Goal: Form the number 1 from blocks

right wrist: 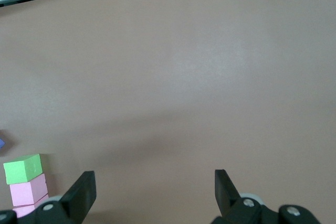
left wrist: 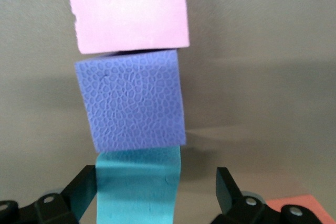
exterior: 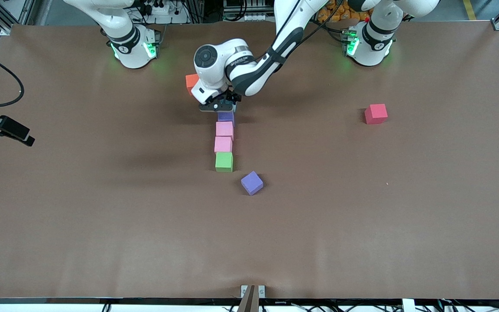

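A column of blocks runs across the table's middle: green point(exterior: 224, 161) nearest the front camera, then two pink point(exterior: 223, 144) point(exterior: 224, 129), then purple point(exterior: 226, 117). In the left wrist view the purple block point(left wrist: 131, 103) has a light blue block point(left wrist: 137, 187) at its end. My left gripper point(exterior: 220, 107) point(left wrist: 156, 176) stands open around that blue block, with a clear gap at one finger. A second purple block point(exterior: 251, 182) lies loose and turned, nearer the camera. My right gripper point(right wrist: 155, 182) waits open over bare table.
An orange block point(exterior: 191, 82) sits beside the left hand, partly hidden by it. A red block point(exterior: 376, 113) lies alone toward the left arm's end. My black right gripper with its cable juts in at the right arm's end.
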`<control>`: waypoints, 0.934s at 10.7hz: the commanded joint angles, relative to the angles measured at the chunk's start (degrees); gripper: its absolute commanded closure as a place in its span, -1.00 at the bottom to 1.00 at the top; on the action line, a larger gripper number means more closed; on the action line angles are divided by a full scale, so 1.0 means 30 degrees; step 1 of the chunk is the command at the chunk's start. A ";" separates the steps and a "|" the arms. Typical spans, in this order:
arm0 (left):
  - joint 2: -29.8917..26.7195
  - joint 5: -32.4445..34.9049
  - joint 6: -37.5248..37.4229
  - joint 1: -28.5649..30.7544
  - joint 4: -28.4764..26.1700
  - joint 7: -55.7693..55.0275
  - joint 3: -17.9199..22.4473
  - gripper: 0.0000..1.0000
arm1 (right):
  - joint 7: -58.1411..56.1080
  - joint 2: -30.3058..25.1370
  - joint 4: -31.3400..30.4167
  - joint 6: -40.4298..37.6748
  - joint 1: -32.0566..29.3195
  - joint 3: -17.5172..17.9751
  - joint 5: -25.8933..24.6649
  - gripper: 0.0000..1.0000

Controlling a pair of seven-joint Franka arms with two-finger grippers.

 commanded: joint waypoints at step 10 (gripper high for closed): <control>-0.6035 0.2694 -0.3807 0.7782 -0.0131 0.3183 0.1741 -1.00 | -0.0176 0.0253 0.0456 -0.0735 -0.0086 0.0139 -0.0566 -1.00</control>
